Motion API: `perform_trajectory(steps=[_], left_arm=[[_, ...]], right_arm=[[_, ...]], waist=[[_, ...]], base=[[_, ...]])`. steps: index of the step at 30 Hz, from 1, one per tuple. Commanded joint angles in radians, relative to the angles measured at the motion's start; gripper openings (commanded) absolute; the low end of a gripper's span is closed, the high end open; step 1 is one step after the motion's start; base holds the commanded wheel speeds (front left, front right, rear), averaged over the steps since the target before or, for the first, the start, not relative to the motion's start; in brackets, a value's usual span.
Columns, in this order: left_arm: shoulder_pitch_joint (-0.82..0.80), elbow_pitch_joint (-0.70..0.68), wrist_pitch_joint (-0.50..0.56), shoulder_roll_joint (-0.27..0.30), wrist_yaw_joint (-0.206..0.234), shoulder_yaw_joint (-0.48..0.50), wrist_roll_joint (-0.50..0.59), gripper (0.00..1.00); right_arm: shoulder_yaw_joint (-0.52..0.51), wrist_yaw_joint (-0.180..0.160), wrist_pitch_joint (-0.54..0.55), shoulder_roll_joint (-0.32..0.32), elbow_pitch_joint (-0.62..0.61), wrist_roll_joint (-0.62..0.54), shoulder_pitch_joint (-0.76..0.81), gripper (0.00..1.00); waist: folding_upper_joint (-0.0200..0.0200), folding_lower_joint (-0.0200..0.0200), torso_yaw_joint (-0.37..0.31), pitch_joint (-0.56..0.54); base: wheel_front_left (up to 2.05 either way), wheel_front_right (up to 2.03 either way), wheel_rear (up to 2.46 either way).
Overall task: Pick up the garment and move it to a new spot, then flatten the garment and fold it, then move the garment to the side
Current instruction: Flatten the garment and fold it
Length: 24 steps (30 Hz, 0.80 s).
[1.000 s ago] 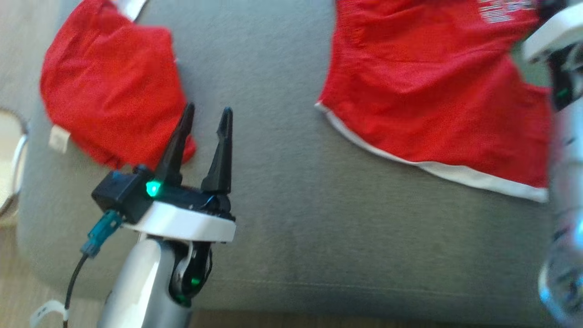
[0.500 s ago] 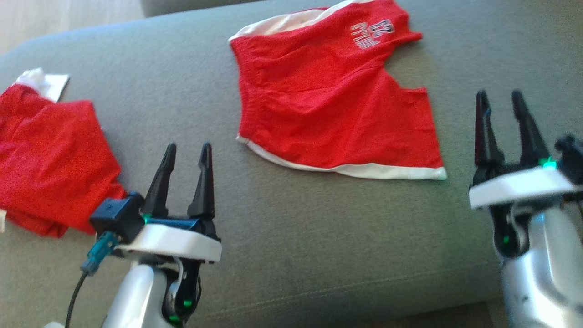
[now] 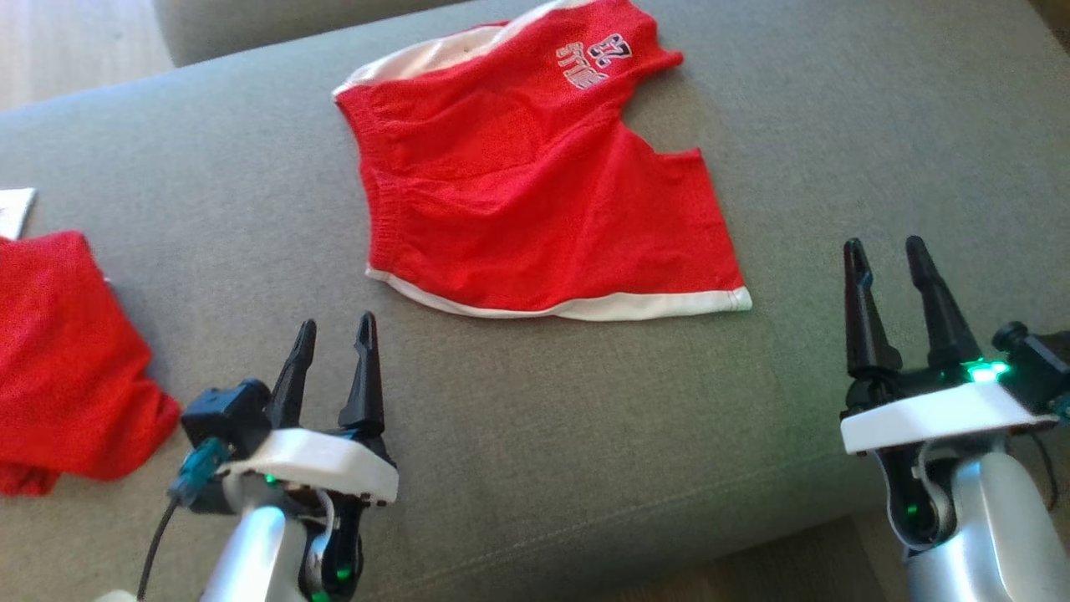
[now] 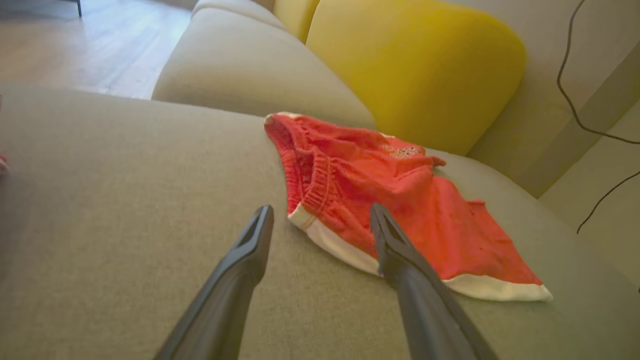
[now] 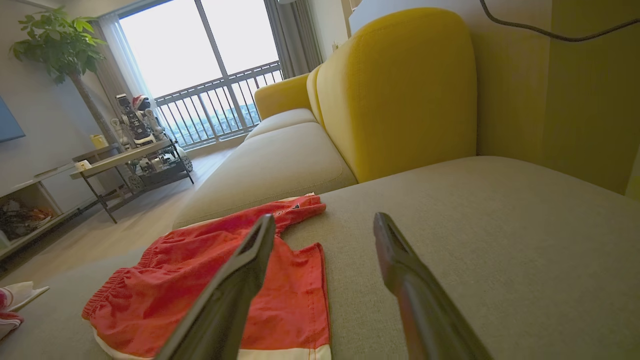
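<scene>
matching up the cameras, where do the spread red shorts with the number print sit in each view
head view: red shorts upper centre, on the grey cushion.
left wrist view: red shorts centre to right.
right wrist view: red shorts lower left.
shared landmark: their white hem, the near edge in every view.

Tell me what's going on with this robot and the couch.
A two-armed robot faces red shorts lying spread on a grey sofa cushion. Its left gripper and right gripper are both open and empty, held short of the shorts, one on each side. Another red garment lies at the far left.
</scene>
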Motion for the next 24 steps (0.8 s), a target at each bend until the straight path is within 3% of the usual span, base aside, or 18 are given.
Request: perform_trajectory(steps=[1,9,17,24], left_arm=[[-0.063,0.006,-0.005,0.008,0.009,0.032,-0.005,1.00],[-0.212,0.208,-0.005,0.008,-0.001,0.040,0.007,1.00],[-0.300,0.375,-0.005,0.010,0.041,0.097,0.062,1.00],[-0.340,0.450,-0.005,0.009,0.051,0.110,0.073,1.00]], right_arm=[[0.030,0.000,-0.006,0.001,-0.038,0.006,-0.034,1.00],[0.037,0.000,-0.006,0.001,-0.021,0.039,-0.041,1.00],[0.047,0.000,-0.006,0.001,-0.022,0.061,-0.053,1.00],[0.047,0.000,-0.006,0.001,-0.021,0.069,-0.057,1.00]], waist=[[-0.0001,0.0001,-0.022,0.021],[-0.0001,0.0001,-0.080,0.079],[-0.0001,0.0001,-0.112,0.104],[-0.0001,0.0001,-0.115,0.121]], base=[[0.00,0.00,0.00],[0.00,0.00,0.00],[0.00,0.00,0.00],[0.00,0.00,0.00]])
